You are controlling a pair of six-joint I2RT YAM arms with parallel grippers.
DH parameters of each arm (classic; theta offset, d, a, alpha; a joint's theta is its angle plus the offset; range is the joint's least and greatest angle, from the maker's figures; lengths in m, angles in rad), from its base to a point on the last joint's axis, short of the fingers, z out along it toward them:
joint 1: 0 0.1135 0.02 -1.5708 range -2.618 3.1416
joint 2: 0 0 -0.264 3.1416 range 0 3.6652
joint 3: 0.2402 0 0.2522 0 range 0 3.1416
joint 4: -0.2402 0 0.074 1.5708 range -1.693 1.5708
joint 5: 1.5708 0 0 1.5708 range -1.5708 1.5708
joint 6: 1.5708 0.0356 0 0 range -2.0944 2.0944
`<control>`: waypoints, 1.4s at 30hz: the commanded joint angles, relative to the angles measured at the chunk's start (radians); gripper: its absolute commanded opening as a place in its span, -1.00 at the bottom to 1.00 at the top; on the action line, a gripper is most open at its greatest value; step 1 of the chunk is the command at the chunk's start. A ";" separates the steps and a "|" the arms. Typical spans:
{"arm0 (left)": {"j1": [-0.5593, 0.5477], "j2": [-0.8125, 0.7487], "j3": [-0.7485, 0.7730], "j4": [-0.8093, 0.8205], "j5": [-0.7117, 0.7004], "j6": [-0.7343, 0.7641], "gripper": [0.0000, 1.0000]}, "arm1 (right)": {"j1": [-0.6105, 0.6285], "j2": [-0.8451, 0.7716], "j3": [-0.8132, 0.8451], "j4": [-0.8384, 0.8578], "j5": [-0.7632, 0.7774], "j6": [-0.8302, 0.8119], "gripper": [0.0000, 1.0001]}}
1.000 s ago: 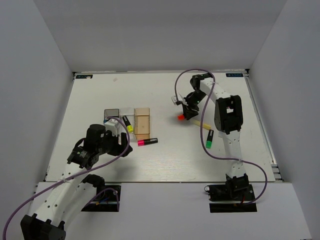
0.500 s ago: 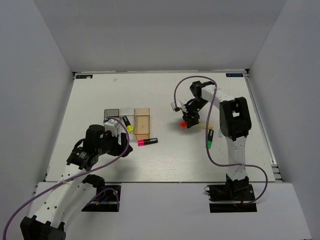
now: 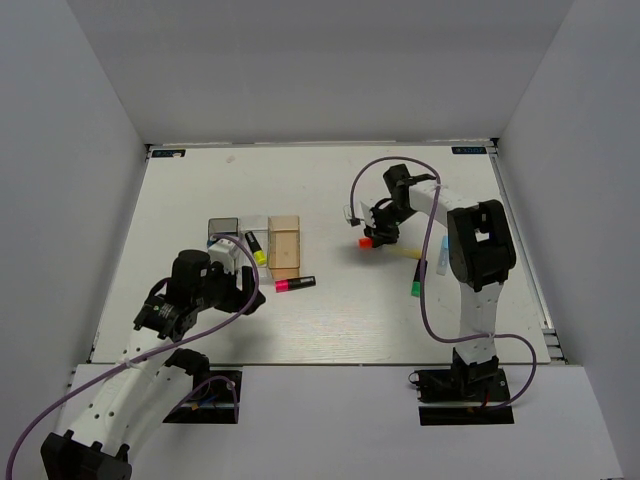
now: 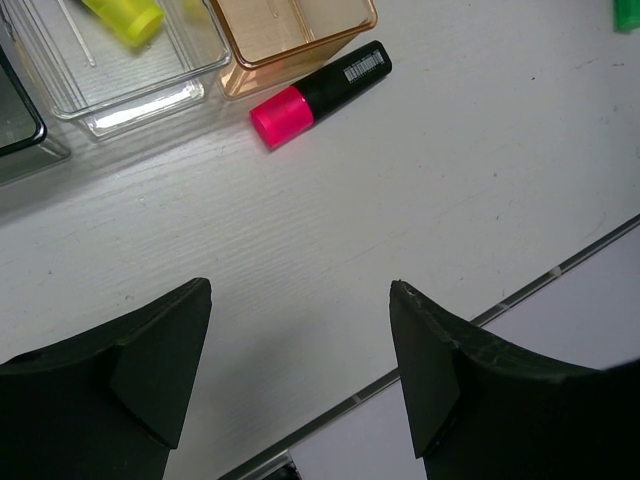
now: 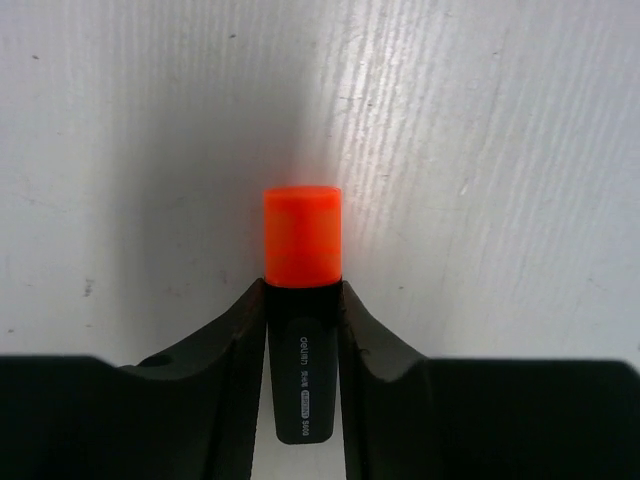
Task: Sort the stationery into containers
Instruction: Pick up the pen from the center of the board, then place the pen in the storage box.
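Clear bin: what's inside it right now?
A yellow-capped highlighter lies in the clear bin. The left wrist view cuts off the bin's far end, and the top view is too small to show whether anything else is in there.

overhead view looks down from behind; left wrist, close, shares its pink highlighter (image 4: 320, 92).

Bright, even overhead light fills the top view; the white wood-grain bench (image 3: 330, 320) looks slightly washed out, with only faint, soft shadows. In the right wrist view, glare streaks the bench up-right of the orange-capped black highlighter (image 5: 302, 235), while the right arm's black fingers (image 5: 225, 345) read as featureless dark. In the left wrist view the clear plastic bin (image 4: 150, 110) glints along its rim; focus is sharp.
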 commanded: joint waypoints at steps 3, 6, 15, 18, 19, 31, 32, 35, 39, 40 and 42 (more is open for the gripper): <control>0.004 -0.010 -0.006 0.015 0.005 0.006 0.65 | -0.005 0.108 -0.060 0.087 0.209 -0.054 -0.78; 0.006 -0.010 -0.005 0.016 0.011 0.008 0.65 | -0.003 0.093 -0.032 0.000 0.203 -0.058 -1.00; 0.004 -0.047 -0.011 0.021 -0.040 -0.006 0.65 | 0.113 -0.102 0.083 -0.183 0.052 0.201 -1.00; 0.006 -0.071 -0.015 0.019 -0.103 -0.012 0.65 | 0.174 -0.154 0.117 -0.182 0.016 0.371 -1.00; 0.004 -0.094 -0.020 0.021 -0.115 -0.014 0.65 | 0.197 -0.162 0.129 -0.167 -0.022 0.502 -1.00; 0.006 -0.241 -0.054 0.025 -0.371 -0.050 0.70 | 0.392 0.098 0.655 0.020 0.057 1.464 -1.00; 0.006 -0.267 -0.058 0.025 -0.383 -0.050 0.70 | 0.401 0.113 0.673 0.039 0.078 1.547 -1.00; 0.006 -0.301 -0.064 0.022 -0.431 -0.055 0.72 | 0.435 0.145 0.674 0.156 0.132 1.716 -1.00; 0.004 -0.335 -0.066 0.013 -0.483 -0.060 0.72 | 0.457 0.154 0.608 0.332 0.144 1.964 -1.00; 0.004 -0.341 -0.066 0.016 -0.488 -0.060 0.74 | 0.467 0.154 0.568 0.350 0.146 2.001 -1.00; 0.004 -0.355 -0.072 0.013 -0.502 -0.061 0.74 | 0.472 0.165 0.557 0.416 0.131 2.110 -1.00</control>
